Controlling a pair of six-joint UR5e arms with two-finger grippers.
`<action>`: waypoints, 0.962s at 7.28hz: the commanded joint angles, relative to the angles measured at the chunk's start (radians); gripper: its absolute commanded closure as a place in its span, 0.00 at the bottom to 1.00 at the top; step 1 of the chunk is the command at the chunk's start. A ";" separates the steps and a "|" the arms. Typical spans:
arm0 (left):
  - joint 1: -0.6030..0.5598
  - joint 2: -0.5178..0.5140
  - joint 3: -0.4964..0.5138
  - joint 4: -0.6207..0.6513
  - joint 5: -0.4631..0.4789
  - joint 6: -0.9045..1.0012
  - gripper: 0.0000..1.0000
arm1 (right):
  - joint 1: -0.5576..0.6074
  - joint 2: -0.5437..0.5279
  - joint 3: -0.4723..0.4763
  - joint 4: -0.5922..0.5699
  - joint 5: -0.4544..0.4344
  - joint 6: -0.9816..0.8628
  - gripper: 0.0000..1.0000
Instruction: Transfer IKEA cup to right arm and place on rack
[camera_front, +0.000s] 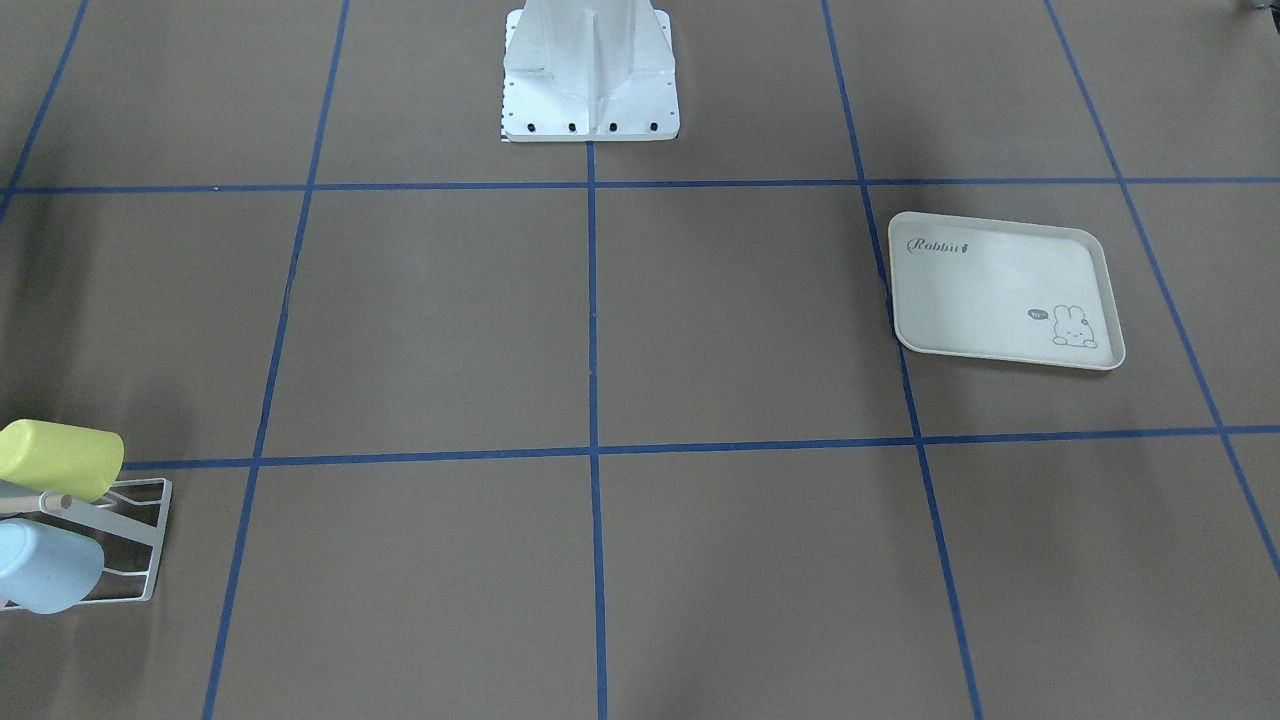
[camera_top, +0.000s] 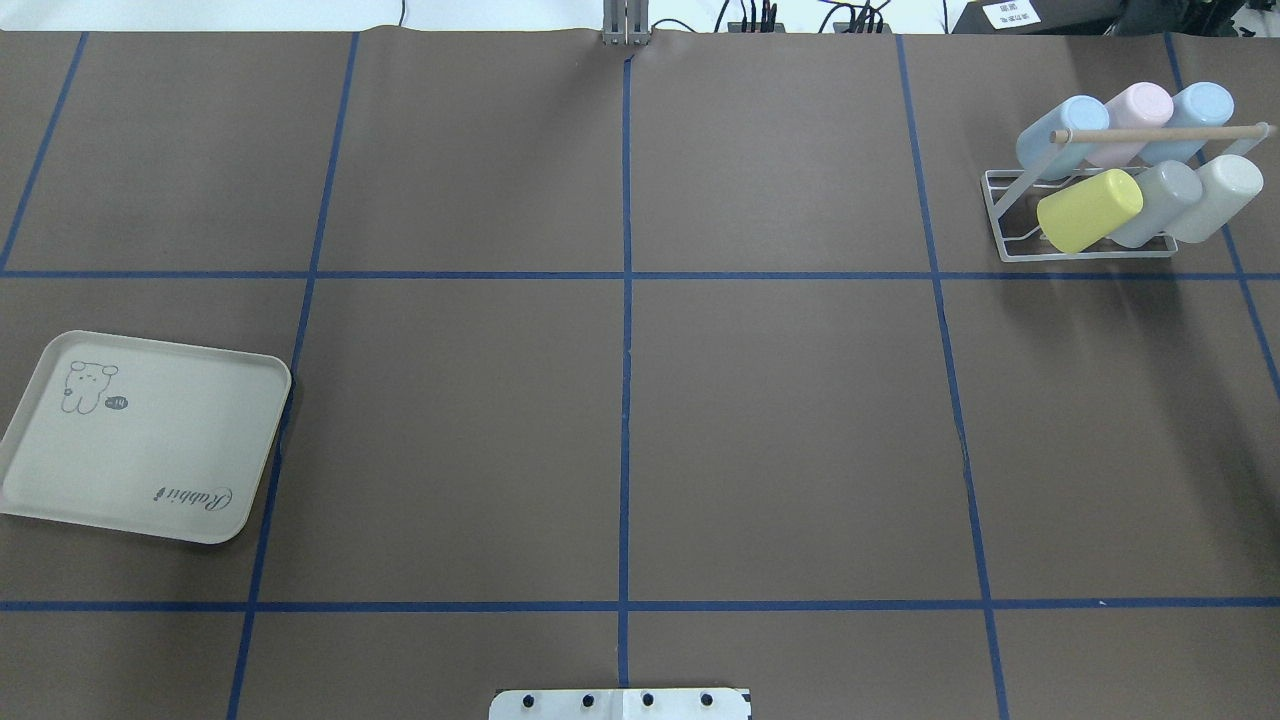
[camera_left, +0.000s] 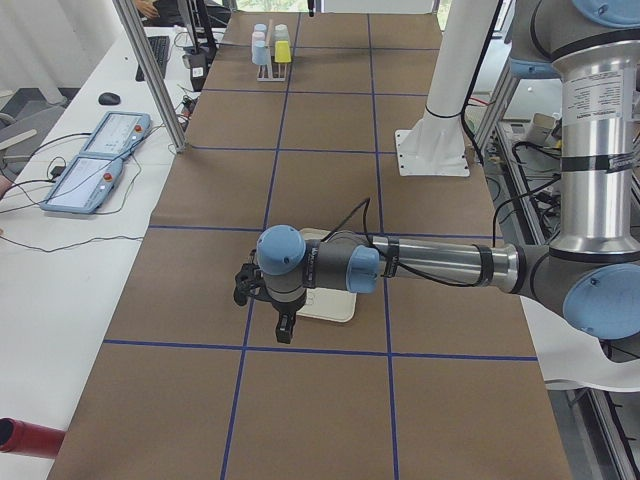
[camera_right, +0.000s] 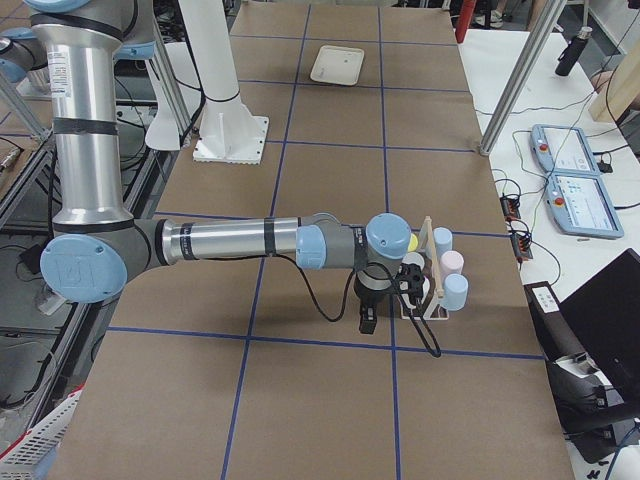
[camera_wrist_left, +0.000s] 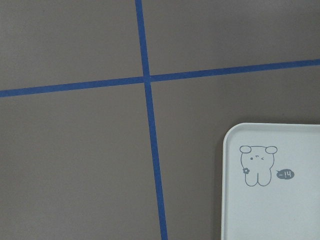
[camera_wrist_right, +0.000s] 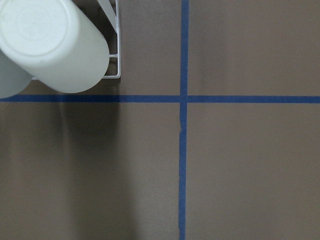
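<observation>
The white wire rack stands at the far right of the table, with its wooden dowel on top. It carries several cups, among them a yellow cup, a grey cup and a white cup. The front view shows the rack at its left edge. The right wrist view shows the white cup from above. My right gripper hovers beside the rack. My left gripper hovers beside the tray's end. I cannot tell whether either is open or shut.
The cream rabbit-print tray lies bare at the table's left and shows in the left wrist view. The robot's base plate sits at the table's near edge. Pendants and a metal post stand along the operators' side.
</observation>
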 joint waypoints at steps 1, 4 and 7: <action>0.002 -0.013 0.015 -0.001 -0.001 -0.001 0.00 | 0.000 0.030 -0.005 -0.017 0.013 0.001 0.01; 0.001 -0.013 0.009 -0.001 -0.010 0.001 0.00 | 0.003 -0.030 0.012 -0.002 0.076 0.000 0.01; 0.002 -0.013 0.006 -0.001 -0.010 0.001 0.00 | 0.000 -0.032 0.027 -0.002 0.059 0.051 0.01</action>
